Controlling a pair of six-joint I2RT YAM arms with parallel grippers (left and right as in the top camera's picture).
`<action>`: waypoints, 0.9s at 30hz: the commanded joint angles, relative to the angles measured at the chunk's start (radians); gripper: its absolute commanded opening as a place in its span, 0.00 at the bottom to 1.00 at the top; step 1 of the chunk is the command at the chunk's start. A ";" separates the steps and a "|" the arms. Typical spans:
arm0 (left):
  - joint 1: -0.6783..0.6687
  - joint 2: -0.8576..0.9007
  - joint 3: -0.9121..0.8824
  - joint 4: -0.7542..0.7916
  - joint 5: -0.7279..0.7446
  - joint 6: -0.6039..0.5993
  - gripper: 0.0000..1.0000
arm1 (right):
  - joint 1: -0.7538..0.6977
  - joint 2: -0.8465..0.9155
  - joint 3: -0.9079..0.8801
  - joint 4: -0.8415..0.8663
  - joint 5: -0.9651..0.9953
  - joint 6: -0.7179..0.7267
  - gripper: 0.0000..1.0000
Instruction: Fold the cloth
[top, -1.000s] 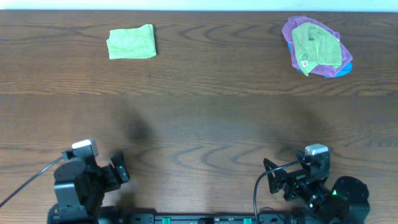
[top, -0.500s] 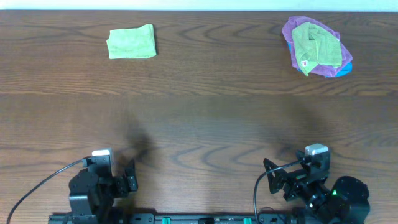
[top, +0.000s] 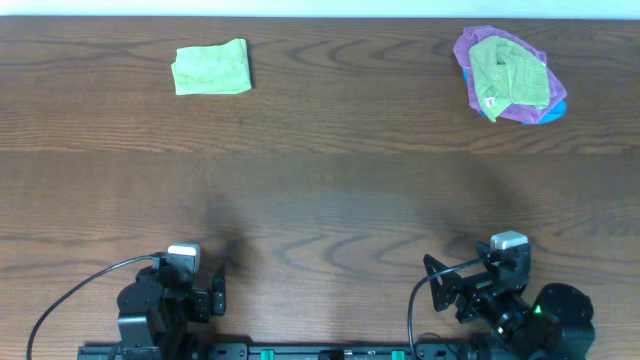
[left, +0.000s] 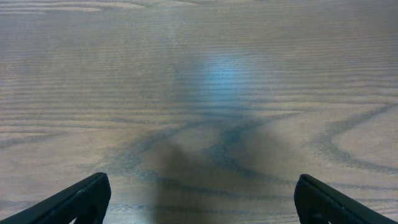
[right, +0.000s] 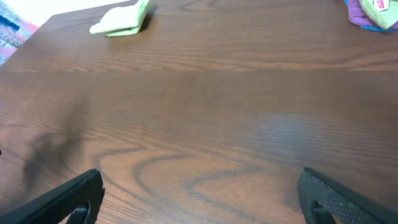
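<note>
While both arms sit low at the near edge, the left gripper (left: 200, 190) is spread wide. Its two black fingers (left: 81, 198) show only at the bottom corners of the wrist view, w/ nothing btw them but wood grain, a dark shadow and a pale bluish glare further out. The right gripper (right: 199, 186) is likewise agape and holds nothing, its fingers (right: 71, 193) also at the bottom corners.

From overhead, the left arm is near-left and the right arm near-right, each trailing a black cable (top: 70, 295). Both rest over the dark brown wood-grain table (top: 330, 180), which is bare across its middle.

The folded light-green cloth square (top: 211, 68) lies flat at the far left, well apart from both grippers. In the right wrist view it sits at the top left, edge-on, approx. opposite the left arm's side.

At the far right lies a pile. A crumpled olive-green cloth (top: 508, 72) w/ a small white tag (top: 490, 102) at its near-left corner rests on a purple cloth (top: 468, 47), which rims it all round. A blue cloth (top: 557, 108) peeks out beneath, at the near-right edge. The pile is well apart from the right gripper, i.e. straight across the table from it.
</note>
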 joint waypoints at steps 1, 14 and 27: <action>-0.005 -0.011 -0.029 -0.021 -0.030 0.024 0.95 | -0.006 -0.006 0.003 0.000 -0.001 0.010 0.99; -0.005 -0.011 -0.045 -0.014 -0.124 -0.047 0.95 | -0.006 -0.006 0.003 0.000 -0.001 0.010 0.99; -0.005 -0.011 -0.045 -0.014 -0.124 -0.047 0.95 | -0.006 -0.006 0.003 0.000 -0.001 0.011 0.99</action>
